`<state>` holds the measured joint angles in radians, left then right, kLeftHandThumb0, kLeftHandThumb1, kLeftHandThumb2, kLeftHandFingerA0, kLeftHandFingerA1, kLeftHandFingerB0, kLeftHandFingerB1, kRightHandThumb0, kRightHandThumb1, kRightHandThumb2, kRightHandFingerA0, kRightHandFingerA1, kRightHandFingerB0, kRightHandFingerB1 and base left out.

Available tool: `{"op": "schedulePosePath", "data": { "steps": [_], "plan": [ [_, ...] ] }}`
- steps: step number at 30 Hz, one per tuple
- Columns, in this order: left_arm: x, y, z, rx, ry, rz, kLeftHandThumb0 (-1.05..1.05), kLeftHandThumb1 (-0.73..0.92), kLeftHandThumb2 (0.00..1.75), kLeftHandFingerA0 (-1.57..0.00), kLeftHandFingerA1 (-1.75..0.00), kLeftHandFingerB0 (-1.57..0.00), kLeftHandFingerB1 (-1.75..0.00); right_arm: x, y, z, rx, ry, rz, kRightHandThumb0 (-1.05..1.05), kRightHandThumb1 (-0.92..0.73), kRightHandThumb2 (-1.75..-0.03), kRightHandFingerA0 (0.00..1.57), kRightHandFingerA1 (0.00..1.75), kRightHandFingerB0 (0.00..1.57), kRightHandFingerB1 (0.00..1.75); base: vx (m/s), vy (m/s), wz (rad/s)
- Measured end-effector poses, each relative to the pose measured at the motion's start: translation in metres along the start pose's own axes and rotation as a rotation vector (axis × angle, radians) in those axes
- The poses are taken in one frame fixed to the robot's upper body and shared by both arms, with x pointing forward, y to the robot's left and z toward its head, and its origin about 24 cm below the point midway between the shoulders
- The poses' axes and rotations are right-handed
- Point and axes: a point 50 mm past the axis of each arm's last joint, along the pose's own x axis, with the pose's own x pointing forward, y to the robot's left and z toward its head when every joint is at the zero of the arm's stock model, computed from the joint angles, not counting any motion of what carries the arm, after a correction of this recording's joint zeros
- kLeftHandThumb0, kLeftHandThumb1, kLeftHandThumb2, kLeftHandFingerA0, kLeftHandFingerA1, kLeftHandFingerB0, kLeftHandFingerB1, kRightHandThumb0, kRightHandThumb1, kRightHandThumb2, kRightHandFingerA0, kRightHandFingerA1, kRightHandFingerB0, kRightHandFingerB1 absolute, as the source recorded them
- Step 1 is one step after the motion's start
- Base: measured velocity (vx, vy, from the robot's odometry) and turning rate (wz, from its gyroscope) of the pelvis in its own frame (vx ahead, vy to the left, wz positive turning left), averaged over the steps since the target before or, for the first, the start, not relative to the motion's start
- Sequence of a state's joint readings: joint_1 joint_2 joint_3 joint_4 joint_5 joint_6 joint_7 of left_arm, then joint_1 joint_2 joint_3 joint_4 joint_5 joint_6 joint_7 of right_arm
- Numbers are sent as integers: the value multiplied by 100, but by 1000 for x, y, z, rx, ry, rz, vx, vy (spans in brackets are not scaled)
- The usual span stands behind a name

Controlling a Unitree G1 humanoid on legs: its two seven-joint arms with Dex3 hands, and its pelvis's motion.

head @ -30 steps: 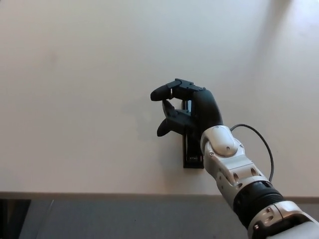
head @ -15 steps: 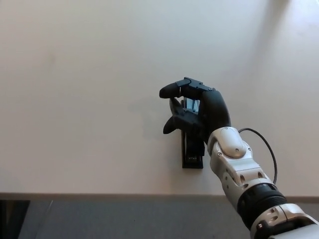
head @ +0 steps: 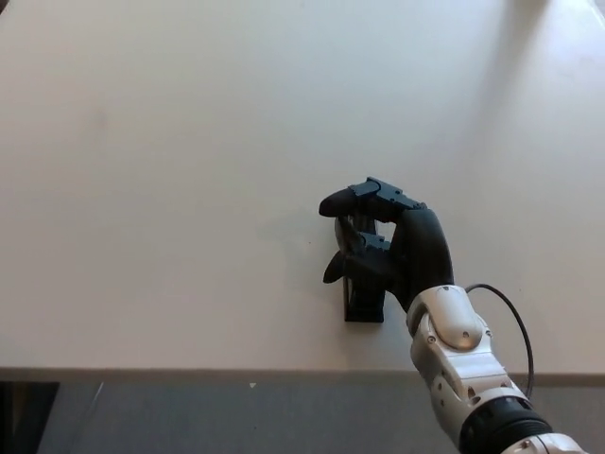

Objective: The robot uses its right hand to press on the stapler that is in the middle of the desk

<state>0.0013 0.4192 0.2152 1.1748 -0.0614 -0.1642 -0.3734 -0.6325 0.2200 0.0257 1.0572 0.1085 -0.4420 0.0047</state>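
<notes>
A black stapler [head: 363, 305] lies on the pale counter [head: 170, 189], close to the counter's near edge and a little right of the middle of the picture. Its long axis runs front to back, from the near edge away toward the far side of the counter, almost straight up and down in the head view. Only its near end shows plainly, a short dark block ending just short of the counter's edge; the rest runs under the robot's hand, so which end is the head and which the hinge cannot be told. The right hand [head: 392, 246] comes in from the lower right on a silver and white forearm [head: 458, 350], with a thin black cable [head: 515, 317] looping beside the wrist. The hand sits over the far and middle part of the stapler, palm facing left, and appears to rest on it, though the exact contact is hidden by the hand itself. Its fingers [head: 354, 200] are curled, with the upper ones bent forward and to the left past the stapler and the thumb [head: 338, 269] tucked lower on the left side; a gap shows between them, and they do not wrap the stapler's body. The rest of the counter is bare, with soft shadow toward the upper right corner.
</notes>
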Motion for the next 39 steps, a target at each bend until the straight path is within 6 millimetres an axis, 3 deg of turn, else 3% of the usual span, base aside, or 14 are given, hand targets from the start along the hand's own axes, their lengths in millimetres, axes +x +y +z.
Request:
{"op": "schedulePosePath", "data": {
  "steps": [7, 8, 15, 16, 18, 22, 23, 24, 28, 29, 32, 39],
  "plan": [
    [-11, -3, -33, -7, 86, -5, -49, 92, 94, -5, -32, -2, -25, -12, 0, -8, 3, -43, 1, -7, -70, -84, 118, 130, 81, 117, 0, 0, 0],
    [-12, -3, -36, -8, 94, -6, -42, 92, 99, 0, -12, 0, -14, -13, 0, -9, 5, -46, 0, -15, -78, -73, 112, 132, 78, 118, 0, 0, 0],
    [-22, -6, -57, 7, 138, -19, -41, 92, 98, 0, -17, 0, -19, -25, 3, -18, 3, -69, 5, -12, -78, -75, 112, 133, 78, 118, 0, 0, 0],
    [-23, -7, -59, 11, 139, -20, -45, 92, 97, 0, -21, 0, -21, -26, 3, -18, 2, -74, 7, -14, -80, -68, 117, 126, 75, 123, 0, 0, 0],
    [-25, -7, -61, 17, 139, -23, -46, 92, 97, 0, -20, 0, -19, -28, 4, -20, 0, -80, 8, -14, -80, -68, 116, 127, 74, 124, 0, 0, 0],
    [-27, -7, -64, 27, 130, -32, -36, 92, 97, 0, -24, 0, -23, -33, 5, -24, -5, -84, 8, -18, -82, -64, 112, 136, 71, 116, 0, 0, 0],
    [-27, -7, -65, 30, 128, -33, -45, 92, 100, 0, -26, 0, -23, -34, 6, -25, -6, -85, 8, -18, -82, -64, 113, 136, 72, 118, 0, 0, 0],
    [-28, -7, -65, 33, 124, -35, -42, 92, 97, 0, -18, 0, -17, -35, 6, -25, -8, -87, 8, -15, -83, -65, 110, 142, 71, 123, 0, 0, 0],
    [-28, -8, -65, 40, 114, -38, -42, 92, 97, 0, -17, 0, -16, -37, 6, -27, -11, -93, 5, -15, -83, -66, 110, 141, 71, 122, 0, 0, 0],
    [-28, -8, -64, 42, 110, -38, -44, 92, 103, 0, -27, 0, -26, -37, 7, -27, -12, -96, 4, -15, -78, -71, 116, 132, 75, 118, 0, 0, 0],
    [-26, -8, -60, 45, 93, -40, -44, 92, 103, 0, -27, 0, -26, -37, 7, -26, -12, -100, 1, -15, -78, -71, 116, 132, 75, 118, 0, 0, 0],
    [-16, -10, -39, 51, 27, -44, -44, 92, 103, 0, -27, 0, -26, -34, 7, -23, -15, -109, 3, -15, -78, -71, 116, 132, 75, 118, 0, 0, 0]
  ]
}}
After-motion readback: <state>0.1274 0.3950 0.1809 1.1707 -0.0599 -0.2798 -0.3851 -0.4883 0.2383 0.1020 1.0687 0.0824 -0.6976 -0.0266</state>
